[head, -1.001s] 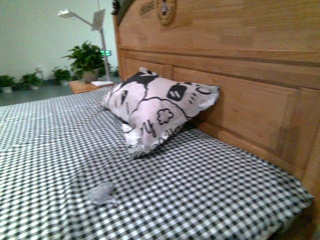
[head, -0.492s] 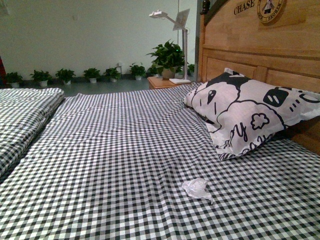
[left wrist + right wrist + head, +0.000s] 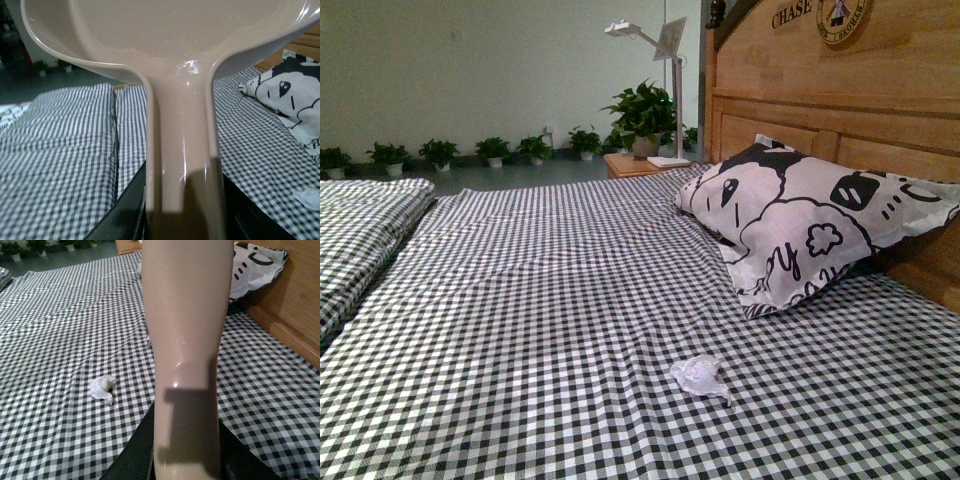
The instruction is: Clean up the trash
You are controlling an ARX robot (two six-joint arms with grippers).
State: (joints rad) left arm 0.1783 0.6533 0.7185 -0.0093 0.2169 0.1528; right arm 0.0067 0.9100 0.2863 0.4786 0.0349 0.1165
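Trash (image 3: pixel 698 375) (image 3: pixel 309 197) (image 3: pixel 102 387): one small crumpled white wad, lying loose on the desk (image 3: pixel 520 330), here a bed under a black-and-white checked sheet. It sits at the near side, a little right of centre, touching nothing but the sheet. Beyond it to the far right is a white pillow (image 3: pixel 810 225) with black cartoon print, clearly apart from the wad and leaning against the wooden headboard (image 3: pixel 890 90). Left fingers (image 3: pixel 127 215): dark, one on either side of the dustpan (image 3: pixel 185 75), clenched on its handle, the mauve scoop held up above the sheet. Right fingers (image 3: pixel 135 455): clenched likewise on a smooth mauve handle (image 3: pixel 187 340); its working end is out of view. In the right wrist view the wad lies on the sheet off to one side of that handle, apart from it. Far end: a bedside table with a leafy potted plant (image 3: pixel 642 112) and a white lamp (image 3: pixel 645 35); small potted plants (image 3: pixel 440 152) along the wall. A folded checked quilt lies on the bed at far left.
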